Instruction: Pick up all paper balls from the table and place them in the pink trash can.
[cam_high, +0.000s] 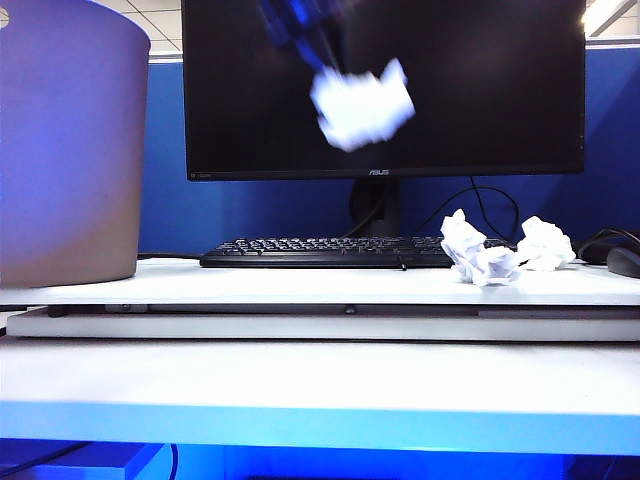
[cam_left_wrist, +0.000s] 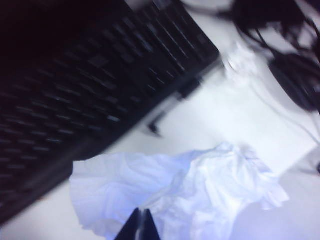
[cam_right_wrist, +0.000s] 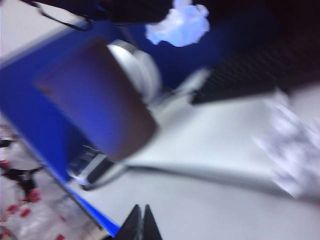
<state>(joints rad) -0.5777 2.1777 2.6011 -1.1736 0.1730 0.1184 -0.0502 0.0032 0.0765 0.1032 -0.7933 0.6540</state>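
Held paper ball (cam_high: 362, 103) hangs high in front of the monitor (cam_high: 480, 90), lifted clear of the keyboard (cam_high: 320, 252), I judge so it can cross to the pink trash can (cam_high: 65, 150) at the surface's left end. My left hand (cam_left_wrist: 141, 226) has its tips clamped together on that wad, which sits right against them. Two more paper balls (cam_high: 500, 250) lie near the right end of the surface (cam_high: 300, 285). Right hand (cam_right_wrist: 140, 222): tips together, empty, well away from them.
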